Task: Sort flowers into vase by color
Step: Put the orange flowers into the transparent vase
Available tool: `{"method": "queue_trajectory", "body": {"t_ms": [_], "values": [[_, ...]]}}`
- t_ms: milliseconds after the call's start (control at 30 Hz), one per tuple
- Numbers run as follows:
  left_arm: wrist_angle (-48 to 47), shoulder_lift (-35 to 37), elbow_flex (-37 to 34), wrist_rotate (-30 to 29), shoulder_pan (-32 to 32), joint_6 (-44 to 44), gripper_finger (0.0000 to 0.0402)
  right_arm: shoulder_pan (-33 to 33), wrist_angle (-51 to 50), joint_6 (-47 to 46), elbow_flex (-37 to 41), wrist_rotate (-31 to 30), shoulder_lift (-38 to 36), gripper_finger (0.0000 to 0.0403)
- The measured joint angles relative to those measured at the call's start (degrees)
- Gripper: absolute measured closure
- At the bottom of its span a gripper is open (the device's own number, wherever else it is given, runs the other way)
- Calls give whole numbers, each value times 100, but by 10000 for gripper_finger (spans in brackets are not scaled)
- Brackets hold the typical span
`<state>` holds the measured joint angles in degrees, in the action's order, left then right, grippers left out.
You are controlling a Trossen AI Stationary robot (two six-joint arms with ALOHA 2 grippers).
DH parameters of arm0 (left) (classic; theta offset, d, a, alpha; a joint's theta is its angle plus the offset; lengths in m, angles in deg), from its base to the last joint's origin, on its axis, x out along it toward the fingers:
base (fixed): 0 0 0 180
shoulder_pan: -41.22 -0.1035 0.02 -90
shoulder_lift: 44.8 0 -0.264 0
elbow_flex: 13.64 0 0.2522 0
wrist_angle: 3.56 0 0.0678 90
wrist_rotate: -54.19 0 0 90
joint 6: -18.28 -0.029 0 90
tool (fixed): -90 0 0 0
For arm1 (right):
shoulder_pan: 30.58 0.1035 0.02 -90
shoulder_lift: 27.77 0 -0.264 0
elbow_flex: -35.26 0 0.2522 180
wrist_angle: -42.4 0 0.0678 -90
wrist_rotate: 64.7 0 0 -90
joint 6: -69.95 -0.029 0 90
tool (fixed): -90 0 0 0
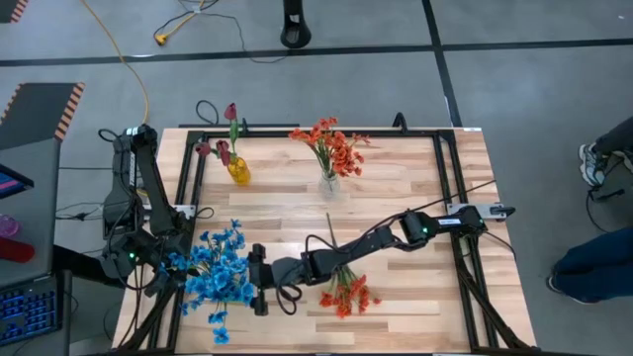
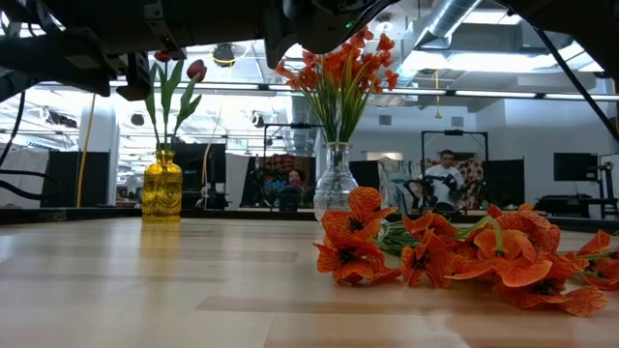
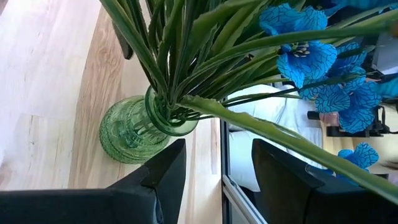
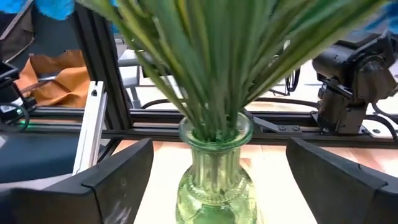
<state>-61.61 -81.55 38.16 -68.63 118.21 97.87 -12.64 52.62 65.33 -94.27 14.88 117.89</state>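
Right claw, lower centre of frame: fingers wide, straddling green vase of blue flowers, nothing gripped. Left claw open beside same vase. Risk: closing tips vase; tabletop edge near. Loose orange flowers lie right; open room above.

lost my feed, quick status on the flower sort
Right gripper open, facing green vase of blue flowers. Left gripper open beside same vase. Loose orange flowers on the table under right arm.
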Motion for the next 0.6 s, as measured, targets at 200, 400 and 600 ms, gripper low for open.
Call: {"method": "queue_trajectory", "body": {"t_ms": [200, 400, 600], "values": [[-1, 0, 0, -19, 0, 0, 231, -3, 5, -53, 0, -10, 0, 14], [-4, 2, 0, -56, 0, 25, 231, -8, 761, -140, -85, -19, 416, 15], [3, 2, 0, -80, -2, 42, 231, -26, 670, -139, -296, -39, 554, 15]]}}
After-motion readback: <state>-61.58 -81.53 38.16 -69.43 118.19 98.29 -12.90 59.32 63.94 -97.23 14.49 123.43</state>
